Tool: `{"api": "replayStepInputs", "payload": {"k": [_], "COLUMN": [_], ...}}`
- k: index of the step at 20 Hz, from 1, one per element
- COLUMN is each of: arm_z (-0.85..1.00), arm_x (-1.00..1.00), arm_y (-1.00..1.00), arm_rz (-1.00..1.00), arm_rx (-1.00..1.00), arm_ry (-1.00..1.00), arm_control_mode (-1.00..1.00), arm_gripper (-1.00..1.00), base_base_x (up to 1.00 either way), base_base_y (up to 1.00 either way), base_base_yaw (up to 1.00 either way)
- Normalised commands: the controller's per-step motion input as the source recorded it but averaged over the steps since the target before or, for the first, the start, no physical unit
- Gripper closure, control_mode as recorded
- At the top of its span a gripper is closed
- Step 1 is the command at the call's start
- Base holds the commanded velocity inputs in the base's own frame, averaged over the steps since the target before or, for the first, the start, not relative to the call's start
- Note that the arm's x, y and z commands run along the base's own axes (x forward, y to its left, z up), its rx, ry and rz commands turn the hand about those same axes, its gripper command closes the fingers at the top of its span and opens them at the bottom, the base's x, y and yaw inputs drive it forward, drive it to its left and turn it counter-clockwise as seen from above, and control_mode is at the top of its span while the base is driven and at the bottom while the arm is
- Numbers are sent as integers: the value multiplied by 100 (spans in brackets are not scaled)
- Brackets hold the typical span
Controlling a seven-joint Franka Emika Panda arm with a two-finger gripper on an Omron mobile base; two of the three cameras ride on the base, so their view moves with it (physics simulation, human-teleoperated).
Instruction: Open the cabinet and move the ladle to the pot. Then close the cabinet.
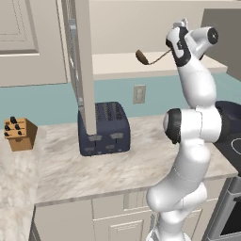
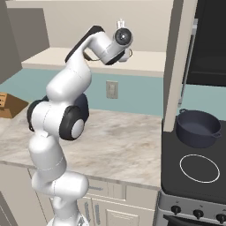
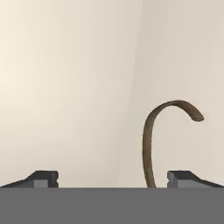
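Observation:
Both doors of the tall beige cabinet stand swung open: one door's edge (image 1: 84, 66) hangs over the toaster, the other (image 2: 178, 62) hangs beside the stove. On the cabinet's bottom shelf (image 1: 117, 63) lies the brown ladle (image 1: 141, 56), bowl to the left, thin handle running right toward my hand. My gripper (image 1: 181, 24) (image 2: 121, 23) is raised at shelf height and open. In the hand view the ladle's curved handle (image 3: 148, 144) rises between the spread fingertips of the gripper (image 3: 113, 178), close to the right one and untouched. The dark blue-grey pot (image 2: 197, 128) sits on the stove.
A dark blue toaster (image 1: 104, 128) stands on the marble counter (image 1: 141, 164) under the left door. A wooden knife block (image 1: 19, 133) is at the far left. The black stove top (image 2: 198, 172) lies to the right, and a wall outlet (image 1: 139, 94) is behind.

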Motion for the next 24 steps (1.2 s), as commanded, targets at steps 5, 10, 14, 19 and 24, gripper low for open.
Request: {"api": "replayStepInputs", "payload": {"k": [5, 10, 14, 19, 24], "arm_z": [-7, -16, -12, -21, -27], "arm_x": [37, 37, 41, 40, 35], "arm_y": [-4, -1, -3, -5, 0], "arm_rz": [0, 0, 1, 1, 0], "arm_rx": [0, 0, 0, 0, 0], "arm_ry": [-3, -2, 0, 0, 0], "arm_control_mode": [-100, -100, -100, -100, -100], "arm_gripper": [-100, -100, -100, -100, 100], "base_base_x": [0, 0, 0, 0, 0], "base_base_y": [0, 0, 0, 0, 0], "base_base_yaw": [0, 0, 0, 0, 0]}}
